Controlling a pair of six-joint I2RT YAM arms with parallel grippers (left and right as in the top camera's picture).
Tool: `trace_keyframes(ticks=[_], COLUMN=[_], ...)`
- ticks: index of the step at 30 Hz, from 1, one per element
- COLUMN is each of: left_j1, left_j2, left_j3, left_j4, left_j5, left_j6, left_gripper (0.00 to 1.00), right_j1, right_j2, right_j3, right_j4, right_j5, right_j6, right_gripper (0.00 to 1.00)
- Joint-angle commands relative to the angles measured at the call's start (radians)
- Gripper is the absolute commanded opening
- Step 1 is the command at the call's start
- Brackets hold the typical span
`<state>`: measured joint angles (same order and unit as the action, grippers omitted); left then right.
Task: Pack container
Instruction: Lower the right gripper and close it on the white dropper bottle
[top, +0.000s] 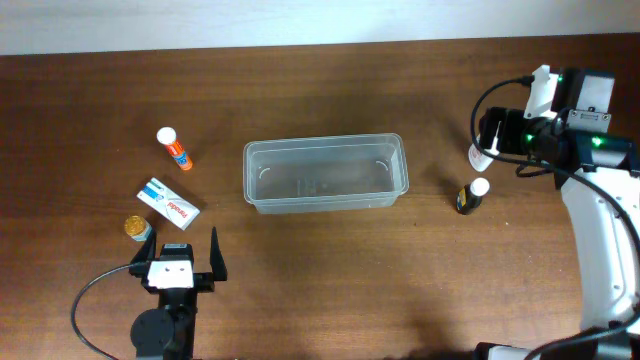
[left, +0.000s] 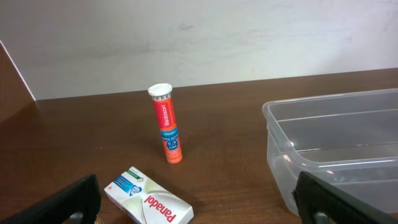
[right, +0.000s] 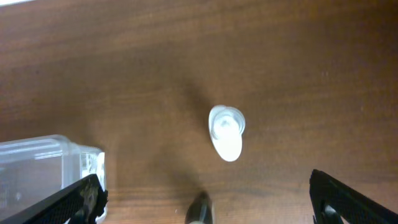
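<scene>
One container between left gripper, right gripper.

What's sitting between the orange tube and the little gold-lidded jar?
The Panadol box lies between the orange tube and the gold-lidded jar; the overhead view shows it.

This seems a robot laboratory rather than a home; a dark wooden table stands against a bare white wall; the left arm and the right arm, both with exposed black cables, stand at it; the right one carries small green lights.
</scene>
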<state>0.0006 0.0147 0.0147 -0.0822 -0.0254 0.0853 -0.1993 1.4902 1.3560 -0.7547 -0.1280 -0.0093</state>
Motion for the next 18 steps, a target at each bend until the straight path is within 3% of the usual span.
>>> trace_keyframes(ticks=[1, 18], left_j1=[0.004, 0.004], left_j2=[-0.008, -0.008], left_j3=[-0.005, -0.005], left_j4=[-0.001, -0.001], left_j5=[0.011, 0.011], left_j6=[-0.002, -0.002], left_gripper=[1.0, 1.0], right_j1=[-0.006, -0.006], right_j2=[0.061, 0.281], right_j3=[0.016, 0.016], right_j4=[0.029, 0.161], right_j5=[-0.045, -0.044], right_j6=[-0.048, -0.091], right_gripper=[0.98, 0.98])
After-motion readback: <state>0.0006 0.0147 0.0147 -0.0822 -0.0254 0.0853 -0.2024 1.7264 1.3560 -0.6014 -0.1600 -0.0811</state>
